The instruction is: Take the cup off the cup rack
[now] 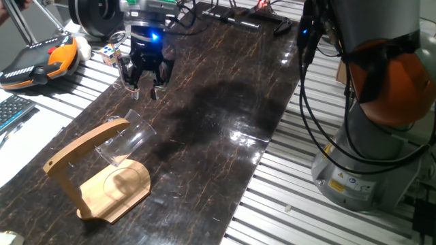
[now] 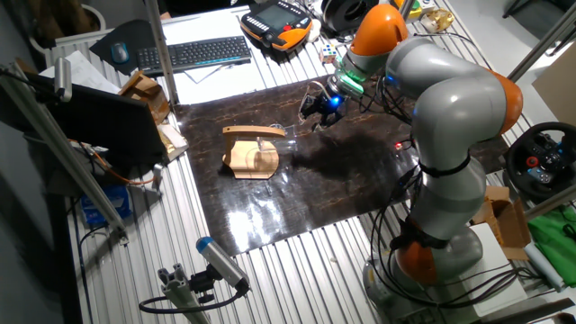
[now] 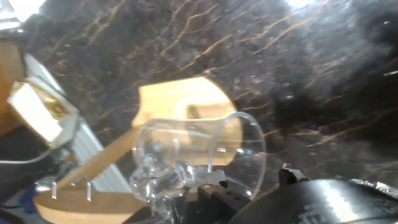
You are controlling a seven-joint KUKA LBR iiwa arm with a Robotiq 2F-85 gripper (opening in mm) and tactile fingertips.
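Note:
The cup (image 1: pixel 128 138) is a clear glass tumbler that hangs tilted, mouth outward, on the tip of the cup rack's arched arm. The cup rack (image 1: pixel 102 178) is light wood and stands on the dark tabletop at the near left. My gripper (image 1: pixel 144 90) hovers above the table behind the rack, apart from the cup, with its jaws open and empty. In the hand view the cup (image 3: pixel 205 155) fills the lower middle, with the rack base (image 3: pixel 180 102) behind it. In the other fixed view the gripper (image 2: pixel 315 112) is to the right of the rack (image 2: pixel 250 155).
An orange and black teach pendant (image 1: pixel 41 58), a keyboard (image 1: pixel 10 112) and a small coloured cube (image 1: pixel 109 53) lie on the slatted table to the left. The robot base (image 1: pixel 361 156) and hanging cables (image 1: pixel 306 82) stand to the right.

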